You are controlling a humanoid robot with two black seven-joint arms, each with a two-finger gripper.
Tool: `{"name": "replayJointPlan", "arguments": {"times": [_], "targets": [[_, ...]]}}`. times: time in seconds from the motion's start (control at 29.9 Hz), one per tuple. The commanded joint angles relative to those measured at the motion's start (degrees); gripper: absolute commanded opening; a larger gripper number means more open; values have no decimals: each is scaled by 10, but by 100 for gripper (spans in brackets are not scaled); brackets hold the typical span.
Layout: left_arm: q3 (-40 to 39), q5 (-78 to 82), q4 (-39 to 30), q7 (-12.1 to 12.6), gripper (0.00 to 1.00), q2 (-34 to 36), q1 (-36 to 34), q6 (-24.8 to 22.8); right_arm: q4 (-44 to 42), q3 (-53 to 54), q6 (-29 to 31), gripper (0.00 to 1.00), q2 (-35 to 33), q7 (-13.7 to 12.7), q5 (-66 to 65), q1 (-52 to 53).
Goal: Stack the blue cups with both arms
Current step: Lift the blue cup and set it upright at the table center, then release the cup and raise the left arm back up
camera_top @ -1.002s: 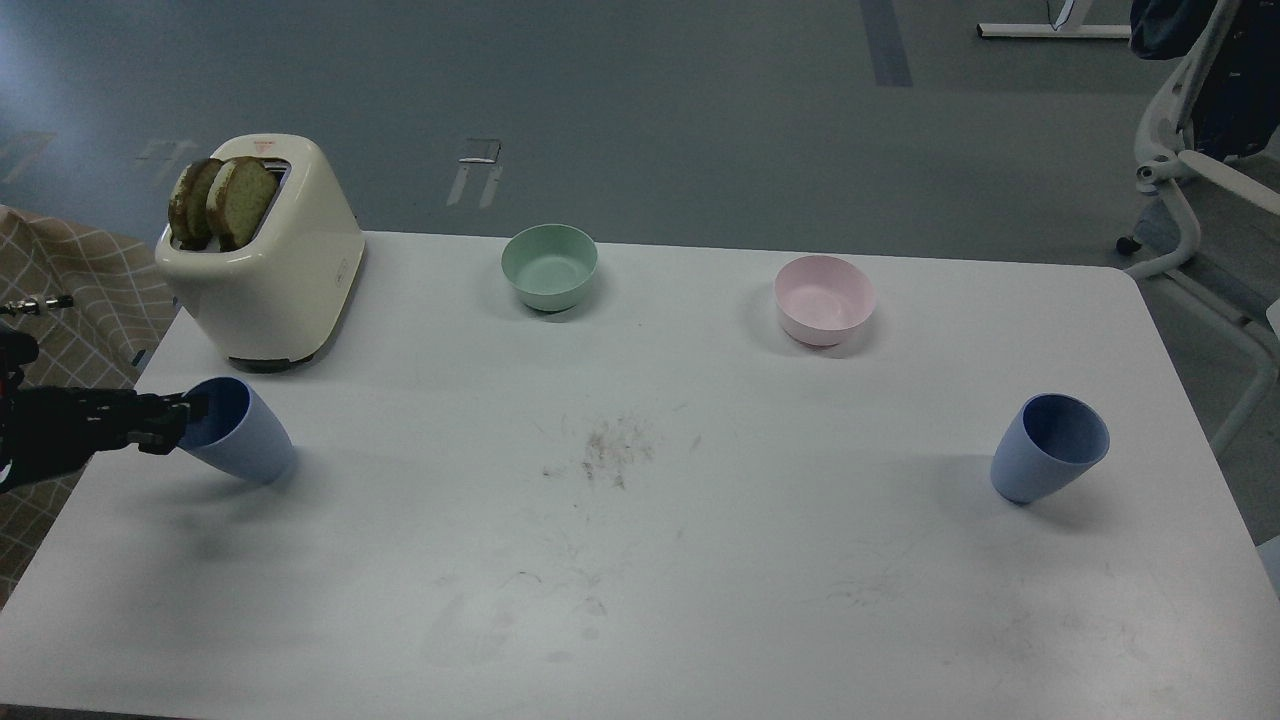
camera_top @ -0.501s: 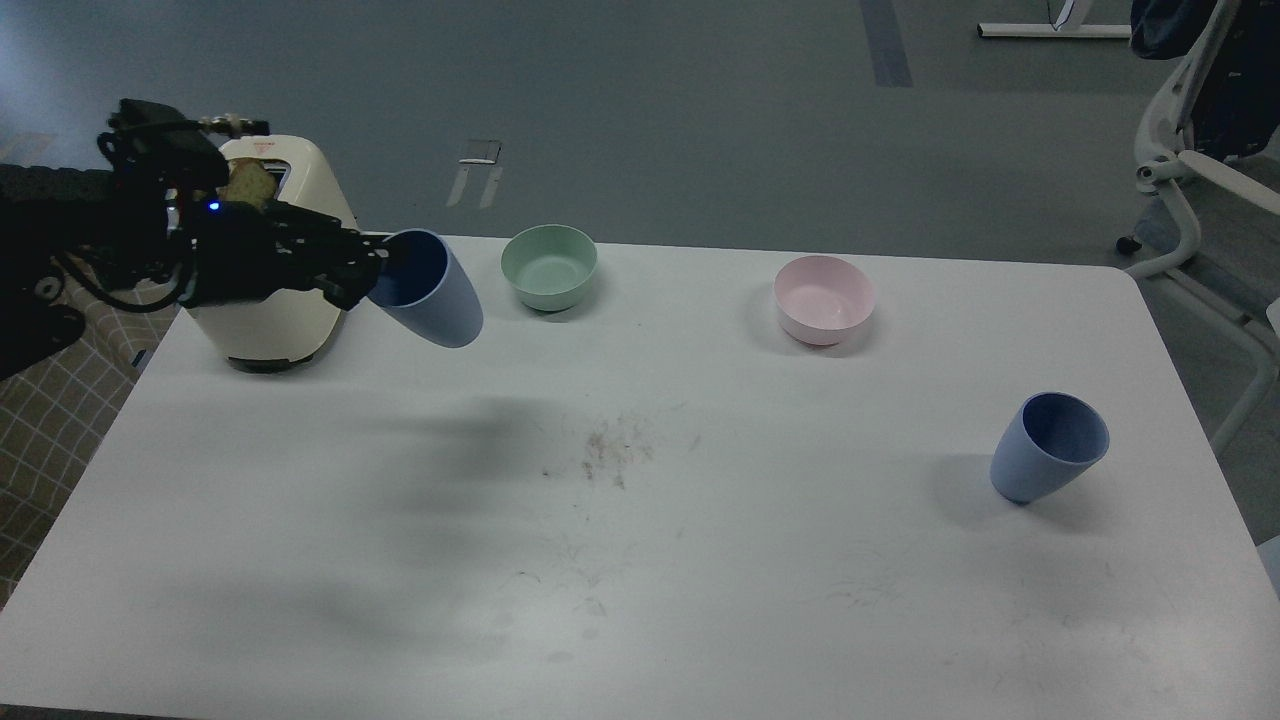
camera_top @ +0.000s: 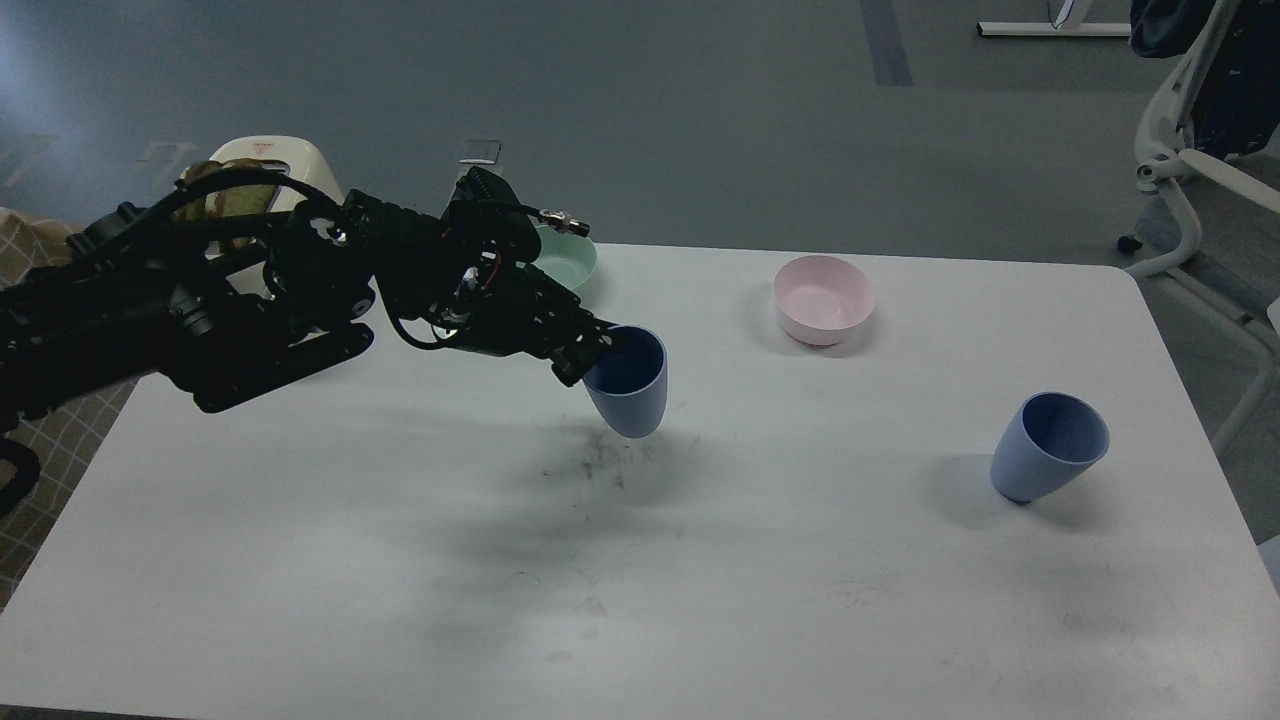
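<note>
My left gripper (camera_top: 592, 352) is shut on the near rim of a blue cup (camera_top: 630, 385) and holds it upright above the middle of the white table (camera_top: 700, 560). The black left arm reaches in from the left across the table. The second blue cup (camera_top: 1048, 446) stands on the table at the right, open side up. The right arm and its gripper are out of view.
A cream toaster (camera_top: 270, 160) with bread stands at the back left, mostly behind my arm. A mint-green bowl (camera_top: 572, 258) is partly hidden behind the wrist. A pale pink bowl (camera_top: 823, 299) sits at the back right. A white chair frame (camera_top: 1190, 190) stands beyond the table's right edge.
My left arm has lifted the blue cup from the table's left side, carried it up past the toaster and then right to above the middle. The right cup has not moved.
</note>
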Motion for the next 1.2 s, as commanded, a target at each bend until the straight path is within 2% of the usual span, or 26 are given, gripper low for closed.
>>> {"name": "replayJointPlan", "arguments": {"times": [0.0, 0.23, 0.43, 0.6, 0.67, 0.77, 0.8, 0.84, 0.87, 1.1, 1.17], "targets": [[5, 1, 20, 0, 0, -36, 3, -1, 1, -1, 0, 100, 1, 0, 0, 0], [5, 2, 102, 0, 0, -90, 6, 0, 1, -1, 0, 100, 1, 0, 0, 0], [54, -1, 112, 0, 0, -93, 4, 1, 3, -1, 0, 100, 6, 0, -1, 0], [54, -2, 115, 4, 0, -93, 4, 3, 5, -2, 0, 100, 9, 0, -1, -1], [53, -5, 119, 11, 7, -93, 2, 4, 5, -2, 0, 100, 9, 0, -1, -4], [49, -7, 121, 13, 12, -94, -1, 4, 5, -2, 0, 100, 9, 0, -1, -4], [49, -8, 121, 13, 30, -95, -2, 4, 5, -2, 0, 100, 9, 0, -1, -3], [48, -8, 119, 12, 55, -93, -3, 5, 5, -2, 0, 100, 9, 0, -1, -3], [48, -10, 119, 10, 64, -92, -4, 6, 5, -2, 0, 100, 9, -1, 0, -3], [48, -75, 115, 7, 79, -92, -26, 8, 5, -2, 0, 100, 9, -1, -1, -4], [48, -80, 115, 6, 80, -92, -30, 8, 5, -2, 0, 100, 9, -1, 0, -4]]}}
